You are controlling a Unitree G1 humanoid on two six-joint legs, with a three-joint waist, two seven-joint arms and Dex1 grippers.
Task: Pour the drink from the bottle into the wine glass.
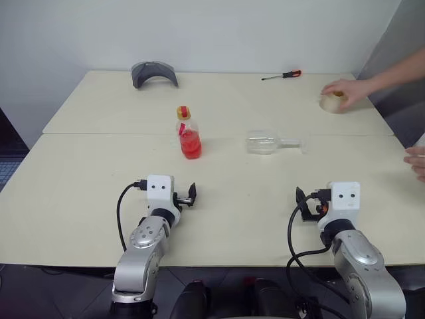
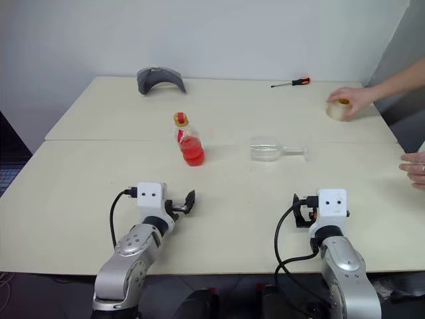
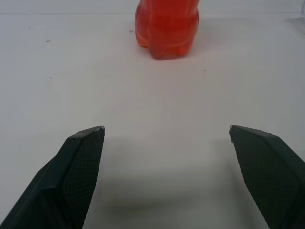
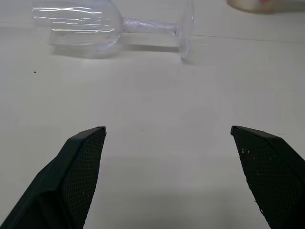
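A small clear bottle [image 1: 188,137] with a yellow cap stands upright mid-table, its lower half full of the red drink [image 3: 167,26]. The clear wine glass [image 1: 271,143] lies on its side to the bottle's right, foot pointing right; it also appears in the right wrist view as the wine glass [image 4: 95,24]. My left gripper [image 1: 191,195] hovers open near the table's front, short of the bottle. My right gripper [image 1: 301,203] is open too, short of the fallen glass. Nothing sits between either pair of fingers.
A person's hand [image 1: 348,91] rests on a roll of tape [image 1: 332,102] at the far right; another hand [image 1: 417,161] shows at the right edge. A red-handled screwdriver [image 1: 282,76] and a grey curved object [image 1: 154,72] lie at the back. A seam [image 1: 99,133] joins the two tables.
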